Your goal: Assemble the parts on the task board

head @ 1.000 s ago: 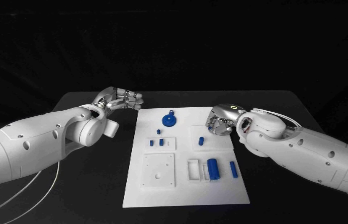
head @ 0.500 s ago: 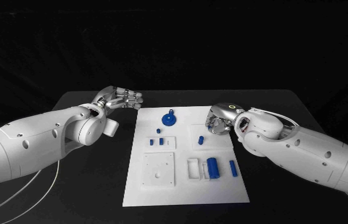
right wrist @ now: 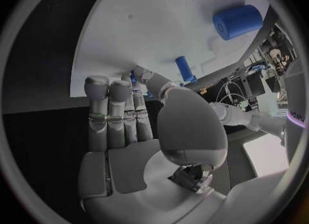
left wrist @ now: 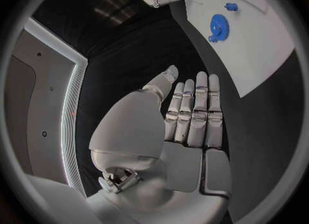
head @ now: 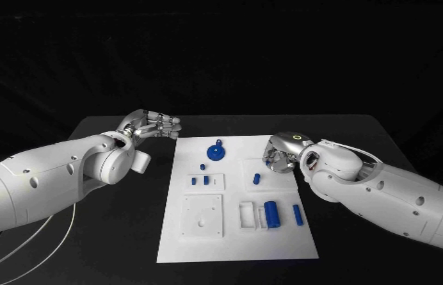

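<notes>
The white task board [head: 286, 246] lies in the middle of the black table. On it are a blue gear [head: 214, 152], small blue pegs [head: 200, 180], a short blue piece [head: 256, 179], a thick blue cylinder [head: 271, 213] and a slim blue bar [head: 297, 214]. My left hand [head: 152, 126] hovers off the board's far left corner, its fingers [left wrist: 196, 110] straight and holding nothing. My right hand [head: 280, 157] is at the board's right edge, beside the short blue piece [right wrist: 185, 69]. Its fingers [right wrist: 109, 113] are curled over the board and it seems to hold a small blue peg.
A white block with a recess [head: 201, 216] and a small white holder [head: 246, 214] sit on the near half of the board. Bare black table [head: 111, 234] lies on both sides of the board. A thin white cable [head: 46, 246] runs under my left arm.
</notes>
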You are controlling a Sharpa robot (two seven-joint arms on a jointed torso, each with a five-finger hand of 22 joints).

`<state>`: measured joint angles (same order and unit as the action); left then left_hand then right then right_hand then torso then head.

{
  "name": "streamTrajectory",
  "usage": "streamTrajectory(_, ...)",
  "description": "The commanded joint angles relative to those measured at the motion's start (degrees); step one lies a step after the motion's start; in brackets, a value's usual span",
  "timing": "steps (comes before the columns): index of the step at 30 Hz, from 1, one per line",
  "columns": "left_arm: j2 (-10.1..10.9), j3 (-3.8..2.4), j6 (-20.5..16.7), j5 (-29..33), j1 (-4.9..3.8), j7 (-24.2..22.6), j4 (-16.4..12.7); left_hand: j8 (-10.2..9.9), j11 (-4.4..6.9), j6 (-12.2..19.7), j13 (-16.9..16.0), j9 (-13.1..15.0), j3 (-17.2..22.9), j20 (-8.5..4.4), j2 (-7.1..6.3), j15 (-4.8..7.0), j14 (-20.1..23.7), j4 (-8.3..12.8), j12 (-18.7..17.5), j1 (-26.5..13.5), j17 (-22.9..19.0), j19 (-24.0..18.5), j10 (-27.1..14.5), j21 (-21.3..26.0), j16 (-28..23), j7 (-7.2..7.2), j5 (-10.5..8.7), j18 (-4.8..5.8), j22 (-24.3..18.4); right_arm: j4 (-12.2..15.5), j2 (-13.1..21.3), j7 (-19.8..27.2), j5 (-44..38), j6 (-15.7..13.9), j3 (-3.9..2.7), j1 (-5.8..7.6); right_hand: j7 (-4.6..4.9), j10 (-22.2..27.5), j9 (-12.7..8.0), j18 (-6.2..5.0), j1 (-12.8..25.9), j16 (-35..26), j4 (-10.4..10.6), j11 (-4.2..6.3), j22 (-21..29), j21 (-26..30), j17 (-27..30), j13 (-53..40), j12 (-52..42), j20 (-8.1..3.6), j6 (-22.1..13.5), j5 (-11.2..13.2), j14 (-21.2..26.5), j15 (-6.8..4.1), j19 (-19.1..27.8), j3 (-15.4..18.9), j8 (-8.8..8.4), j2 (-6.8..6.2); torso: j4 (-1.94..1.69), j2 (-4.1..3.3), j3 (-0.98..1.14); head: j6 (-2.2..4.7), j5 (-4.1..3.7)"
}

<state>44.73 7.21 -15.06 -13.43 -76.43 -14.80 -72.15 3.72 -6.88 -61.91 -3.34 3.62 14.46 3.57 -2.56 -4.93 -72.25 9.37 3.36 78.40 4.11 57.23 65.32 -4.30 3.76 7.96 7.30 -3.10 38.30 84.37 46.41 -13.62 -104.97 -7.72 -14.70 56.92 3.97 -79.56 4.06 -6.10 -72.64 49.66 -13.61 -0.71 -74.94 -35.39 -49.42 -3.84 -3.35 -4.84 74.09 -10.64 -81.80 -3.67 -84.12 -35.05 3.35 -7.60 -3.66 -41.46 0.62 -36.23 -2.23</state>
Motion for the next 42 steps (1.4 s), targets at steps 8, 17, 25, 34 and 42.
streamTrajectory(8, -0.28, -0.06, 0.36, 0.43, -0.08, -0.84, 0.68, -0.08, -0.05, -0.1, 0.06, -0.01, -0.01, 0.08, 0.57, 0.14, 0.3, 0.42, 0.04, -0.18, 0.05, 0.08, -0.49, 0.05, -0.13, -0.24, 0.26, -0.16, -0.06, 1.12, 0.81, -0.9, 6.25, 0.86, -1.57, 0.08, 0.03, -0.37, 0.13, 0.16, 0.4, -0.33, 0.06, -0.01, -3.52, -0.39, -0.1, 0.08, -0.2, -0.46, 0.43, 0.28, -0.12, -0.33, -2.77, -0.35, 0.32, 0.31, 0.05, -0.04, 0.05, 0.21, 0.09)
streamTrajectory(17, -0.47, -0.06, 0.2, 0.44, -0.08, -1.06, 1.02, -0.08, -0.05, -0.1, 0.06, -0.01, -0.01, 0.08, 0.57, 0.14, 0.3, 0.42, 0.04, -0.18, 0.05, 0.08, -0.49, 0.05, -0.13, -0.24, 0.26, -0.16, -0.06, 2.45, 1.01, -0.19, 9.76, -0.03, -3.78, 0.49, 0.03, -0.32, 0.14, 0.04, 0.34, -0.49, 0.05, -0.03, -3.49, -0.33, -0.12, 0.09, -0.19, -0.48, 0.4, 0.48, -0.15, -0.34, -2.73, -0.34, 0.31, 0.42, 0.03, 0.01, -0.05, 0.33, 0.2)
streamTrajectory(25, -0.56, -0.06, 0.07, 0.79, -0.08, -1.19, 1.02, -0.08, -0.05, -0.1, 0.06, -0.01, -0.01, 0.08, 0.57, 0.14, 0.3, 0.42, 0.04, -0.18, 0.05, 0.08, -0.49, 0.05, -0.13, -0.24, 0.26, -0.16, -0.06, 4.2, 0.96, 0.36, 11.94, -0.33, -4.64, 0.55, 0.04, -0.32, 0.15, -0.07, 0.32, -0.56, 0.03, -0.03, -3.48, -0.33, -0.16, 0.09, -0.2, -0.49, 0.39, 0.45, -0.18, -0.34, -2.74, -0.32, 0.32, 0.46, 0.04, 0.04, -0.12, 0.41, 0.56)
streamTrajectory(34, -0.86, -0.05, -0.55, 1.44, -0.08, -1.52, 0.79, -0.08, -0.06, -0.1, 0.06, -0.01, -0.11, 0.09, 0.63, 0.14, 0.34, 0.55, 0.05, -0.19, 0.04, 0.06, -0.52, 0.04, -0.14, -0.24, 0.25, -0.16, -0.08, 9.67, -0.33, 1.21, 11.83, -0.75, -4.69, 0.05, 0.06, -0.27, 0.15, -0.2, 0.34, -0.64, -0.01, -0.05, -3.44, -0.19, -0.2, 0.1, -0.19, -0.44, 0.35, 0.21, -0.19, -0.32, -2.72, -0.15, 0.32, 0.55, 0.07, 0.0, -0.13, 0.35, 1.82)
streamTrajectory(42, -1.59, -0.04, -3.32, 3.53, -0.07, -2.51, 0.77, -0.06, -0.04, -0.23, 0.05, 0.0, -0.29, 0.13, 0.7, 0.1, 0.46, 0.76, 0.06, -0.2, 0.02, -0.03, -0.43, 0.06, -0.14, -0.27, 0.25, -0.14, -0.19, 14.54, -2.45, 1.71, 7.5, -1.28, -2.12, -0.43, 0.06, -0.26, 0.15, -0.21, 0.33, -0.69, -0.05, -0.05, -3.44, -0.19, -0.23, 0.09, -0.2, -0.41, 0.34, 0.14, -0.21, -0.31, -2.72, -0.02, 0.32, 0.62, 0.2, 0.14, -0.22, 0.28, 3.04)
